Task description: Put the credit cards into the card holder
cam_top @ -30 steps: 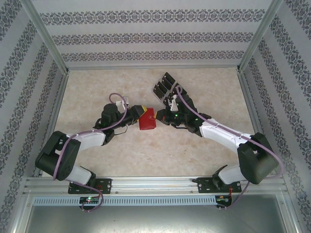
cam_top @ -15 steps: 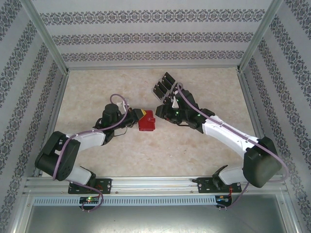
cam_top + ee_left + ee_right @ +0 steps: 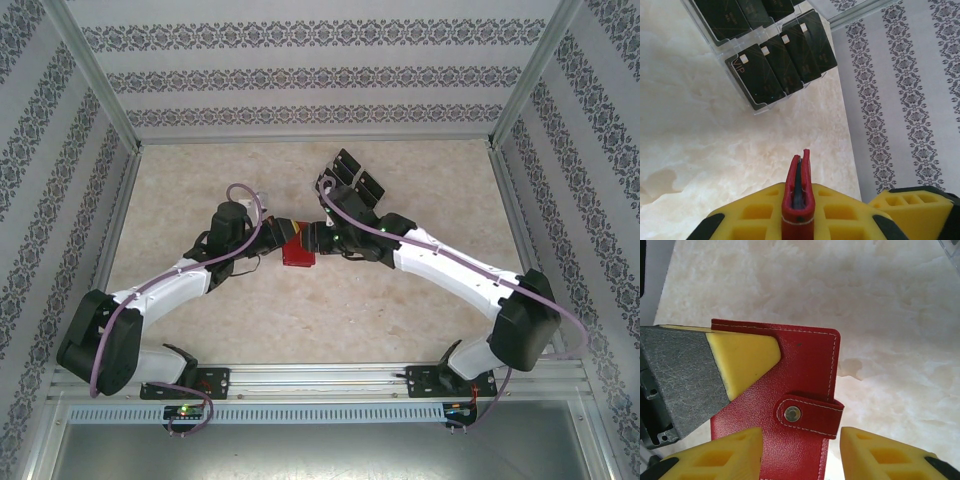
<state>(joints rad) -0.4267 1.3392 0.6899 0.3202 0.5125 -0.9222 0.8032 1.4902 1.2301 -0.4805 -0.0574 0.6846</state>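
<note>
The card holder [image 3: 805, 370] is a red wallet with its snap tab [image 3: 810, 412] fastened. My left gripper [image 3: 799, 196] is shut on it, and it stands edge-on between the yellow fingers [image 3: 755, 212]. In the top view the card holder [image 3: 298, 252] hangs at mid-table between the left gripper [image 3: 281, 238] and the right gripper [image 3: 312, 240]. My right gripper [image 3: 800, 442] is open, with the tab and the wallet's edge between its yellow fingertips [image 3: 735, 447]. The black credit cards [image 3: 775, 65] stand in a clear rack [image 3: 350, 180] behind the right arm.
The clear plastic rack [image 3: 757, 107] sits on the marble-patterned table [image 3: 400, 310] toward the back centre. Patterned walls [image 3: 580, 200] and aluminium posts close in the sides. The left gripper's grey-padded finger [image 3: 680, 375] crosses the right wrist view's left side.
My left gripper has closed on the card holder. My right gripper has opened and moved left, up against the holder. My right arm has stretched further toward mid-table.
</note>
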